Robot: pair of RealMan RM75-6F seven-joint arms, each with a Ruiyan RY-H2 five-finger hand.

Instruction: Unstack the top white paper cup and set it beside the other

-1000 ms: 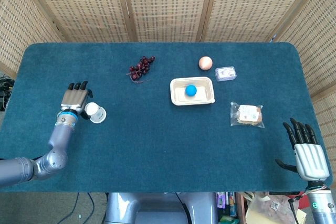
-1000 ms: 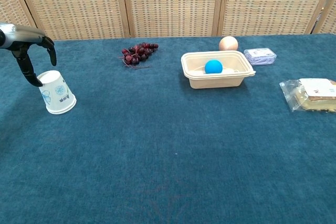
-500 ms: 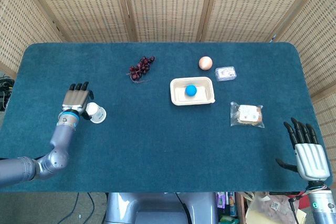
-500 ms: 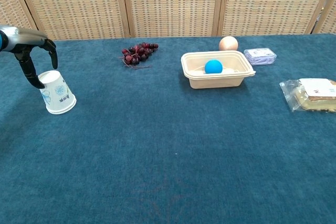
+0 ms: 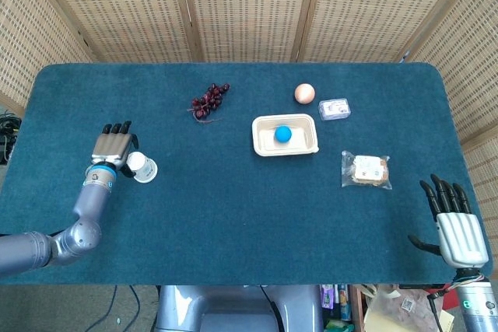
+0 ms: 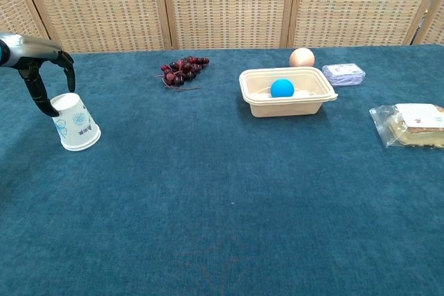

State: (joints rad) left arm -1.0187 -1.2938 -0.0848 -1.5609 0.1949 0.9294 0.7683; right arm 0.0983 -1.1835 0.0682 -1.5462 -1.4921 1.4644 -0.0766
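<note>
A white paper cup [image 5: 143, 167] with blue print stands upside down near the table's left side, tilted a little; in the chest view the cup [image 6: 76, 123] shows no clear seam, so I cannot tell whether it is one cup or a stack. My left hand [image 5: 111, 145] lies just left of it with fingers stretched out side by side. In the chest view the left hand [image 6: 43, 74] arches over the cup's upper left edge, its thumb touching or nearly touching the cup base. My right hand [image 5: 454, 223] hangs open at the table's near right edge, far from the cup.
A bunch of dark grapes [image 5: 209, 100] lies at the back centre. A beige tray [image 5: 266, 144] holds a blue ball [image 5: 283, 134]. Behind it are a peach-coloured ball [image 5: 304, 93] and a small packet [image 5: 334, 109]. A bagged sandwich [image 5: 366, 169] lies right.
The left hand has stayed at the cup's left side. The cup and the right hand stay where they were.
</note>
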